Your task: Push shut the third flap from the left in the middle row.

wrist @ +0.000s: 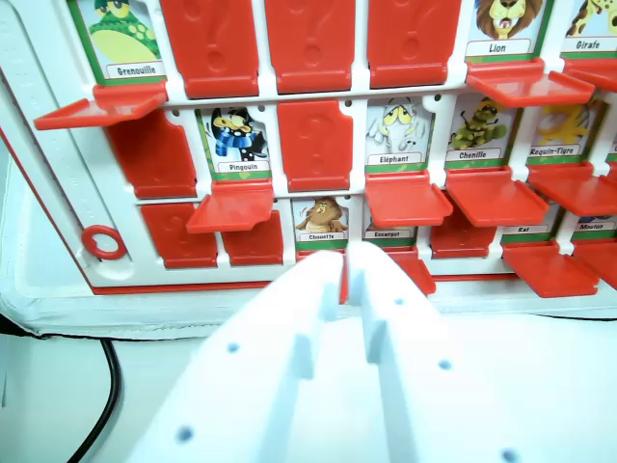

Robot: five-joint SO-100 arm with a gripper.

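Note:
A white game board (39, 164) holds three rows of red flaps over animal cards. In the middle row, counting from the wrist view's left, the first flap (149, 154) lies flat over its card. The Pingouin flap (231, 207) sticks out open. The third flap (313, 145) lies flat, showing its red question mark. The Elephant flap (407, 200) and the Chenille flap (494, 198) stick out open. My white gripper (349, 262) rises from the bottom centre, its fingers together with only a thin slit between them. Its tip is in front of the bottom row, between the Chouette card (321, 222) and the Escargot card (388, 231).
Top row: the Grenouille flap (96, 106) and the Lion flap (528, 85) stick out, with three flat flaps between them. Several bottom-row flaps (549, 268) at the right are open. A red ring (103, 241) sits on the board's left frame. A black cable (101, 405) runs at bottom left.

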